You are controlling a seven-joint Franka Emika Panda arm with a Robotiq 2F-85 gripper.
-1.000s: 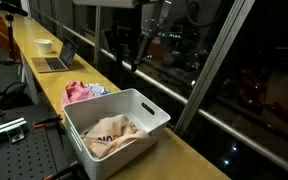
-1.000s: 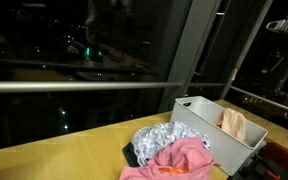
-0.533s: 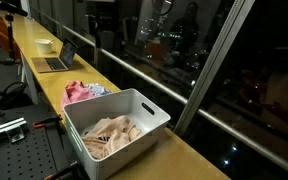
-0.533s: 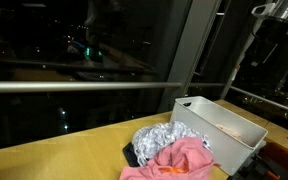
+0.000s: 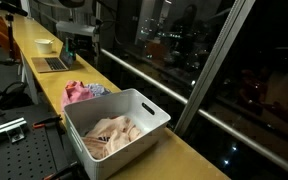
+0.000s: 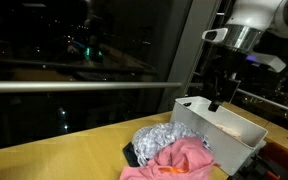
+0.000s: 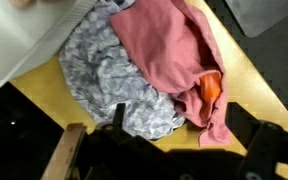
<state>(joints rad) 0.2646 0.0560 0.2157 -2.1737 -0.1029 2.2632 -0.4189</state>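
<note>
Tool [image 7: 181, 128] is seen at the bottom edge of the wrist view as two dark fingers [image 7: 119, 118] that stand well apart, and nothing is between them, so it is wide open and holds nothing. It hangs above a pile of clothes on the yellow wooden surface [image 7: 242, 65]. The pile has a pink cloth [image 7: 169, 45] lying partly over a grey patterned cloth [image 7: 109, 75], and the two touch. Just beside them is the corner of a white bin [image 7: 9, 45].

The wrist view shows a small orange piece [image 7: 212, 88] inside the folds of the pink cloth. An exterior view shows the tool [image 5: 84, 48] high over the pile and also a beige cloth [image 5: 109, 133] inside the bin, with a laptop [image 5: 56, 60] and a bowl [image 5: 44, 45] farther along the surface; the laptop screen is too small to read. In an exterior view the tool [image 6: 216, 100] appears in front of the dark window [image 6: 84, 50], and a dark item [image 6: 132, 155] sticks out under the pile.
</note>
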